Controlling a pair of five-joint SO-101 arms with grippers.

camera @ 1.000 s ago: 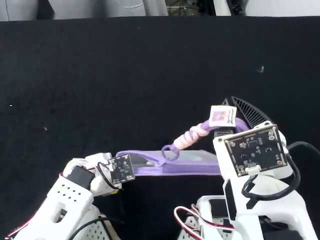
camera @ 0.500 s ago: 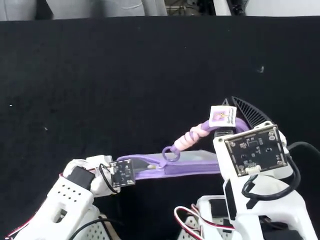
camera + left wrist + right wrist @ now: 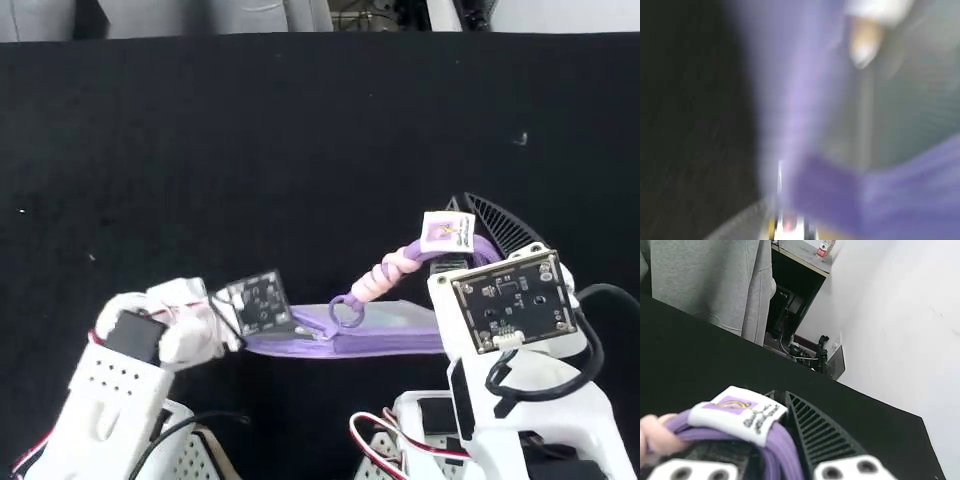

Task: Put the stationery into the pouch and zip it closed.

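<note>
- A purple pouch [image 3: 385,332] lies flat on a black table [image 3: 300,150], stretched between two white robot arms near the table's front edge.
- The right gripper [image 3: 465,225] is clamped on the pouch's purple strap [image 3: 478,248], holding it raised above the pouch's right end, with a ribbed black finger [image 3: 815,435] beside the bundled strap.
- A white label [image 3: 740,412] wraps around the strap just in front of that gripper.
- A pink and lilac coiled cord [image 3: 385,272] runs down from the strap to a purple ring [image 3: 347,313] resting on the pouch's upper edge.
- The left gripper [image 3: 282,325] sits at the pouch's left end, under the arm's own camera board; whether it is clenched or released cannot be told.
- From the left wrist, purple fabric [image 3: 880,200] sits close to the lens, too blurred for detail.
- The pouch's middle shows a pale see-through panel [image 3: 400,313].
</note>
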